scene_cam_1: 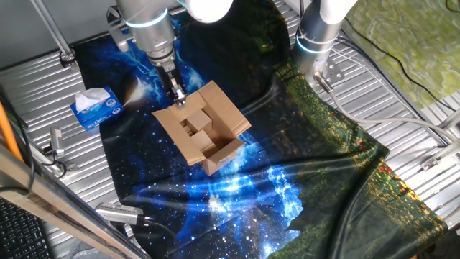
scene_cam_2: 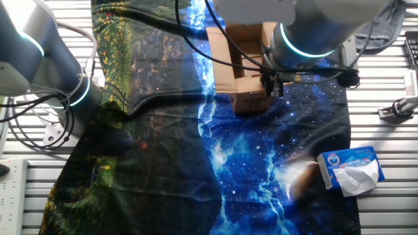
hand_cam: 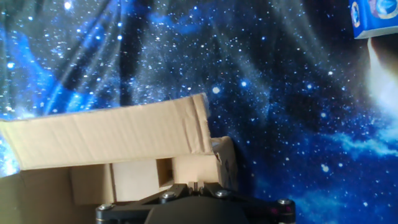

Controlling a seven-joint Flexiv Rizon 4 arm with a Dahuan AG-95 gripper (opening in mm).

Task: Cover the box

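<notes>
The box (scene_cam_1: 215, 108) is a small brown cardboard carton on the starry cloth, near the middle of the table. Its flaps stand or spread outward. My gripper (scene_cam_1: 178, 99) comes down from above onto the box's far-left flap, fingers together, and it looks shut with nothing held. In the other fixed view the box (scene_cam_2: 228, 49) is half hidden behind my arm, and the gripper (scene_cam_2: 271, 88) hangs at its right side. The hand view has a raised flap of the box (hand_cam: 112, 140) just ahead of the gripper (hand_cam: 196, 185).
A blue-and-white tissue box (scene_cam_1: 95, 108) (scene_cam_2: 349, 170) (hand_cam: 376, 15) lies on the cloth beside the carton. A second arm's base (scene_cam_1: 316, 39) (scene_cam_2: 59, 85) stands at the cloth's edge with cables. Metal tools (scene_cam_1: 54, 144) lie on the slatted table.
</notes>
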